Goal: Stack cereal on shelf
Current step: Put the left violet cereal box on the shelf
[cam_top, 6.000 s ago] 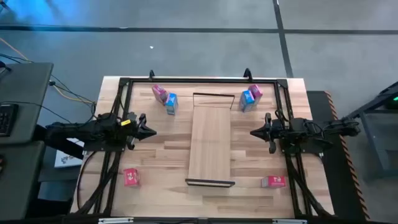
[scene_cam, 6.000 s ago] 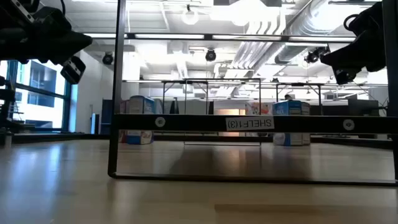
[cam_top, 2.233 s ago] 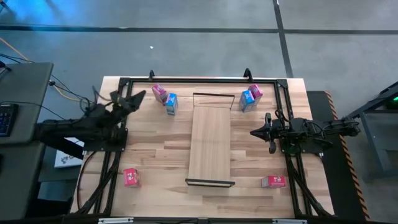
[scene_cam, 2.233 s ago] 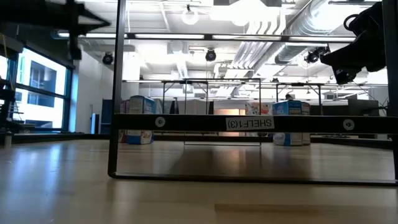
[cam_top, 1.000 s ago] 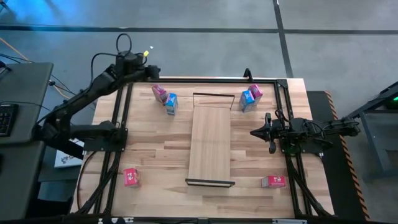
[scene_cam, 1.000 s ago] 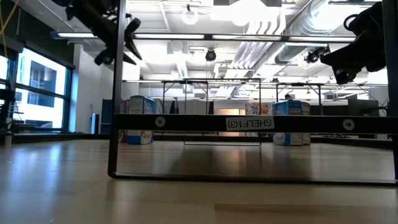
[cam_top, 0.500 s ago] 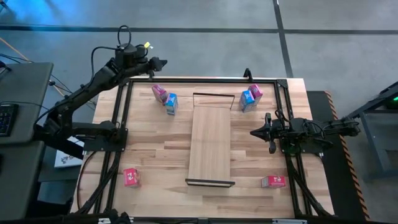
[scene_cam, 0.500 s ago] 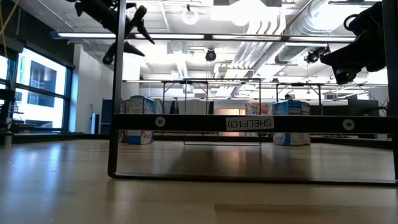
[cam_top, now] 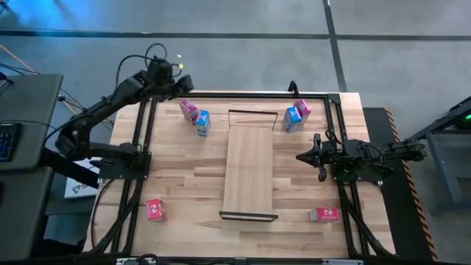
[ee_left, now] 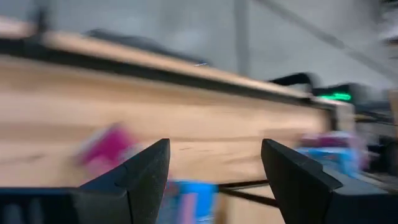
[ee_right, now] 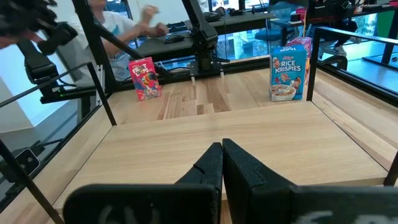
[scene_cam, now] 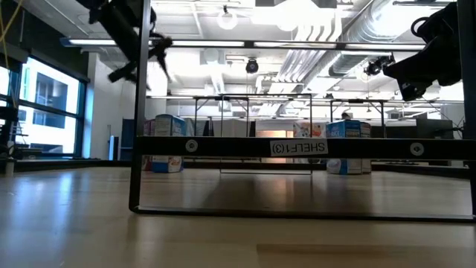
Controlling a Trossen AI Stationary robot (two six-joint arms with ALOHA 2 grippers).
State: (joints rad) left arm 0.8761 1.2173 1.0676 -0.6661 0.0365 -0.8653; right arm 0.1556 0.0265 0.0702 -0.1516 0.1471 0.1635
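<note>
Cereal boxes all sit on the tabletop around the bare shelf (cam_top: 249,168), none stacked yet; the left gripper (cam_top: 185,82), jaws open and empty, hangs above the pink box (cam_top: 188,111) at eleven o'clock, probably lining up, while motion blur hides its exact aim, and the right gripper (cam_top: 300,157) waits closed at three o'clock.

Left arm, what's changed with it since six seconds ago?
The left gripper swung from mid-table up to the far left corner, above the pink box, and opened. The right gripper, the shelf and all six boxes stayed put.
</note>
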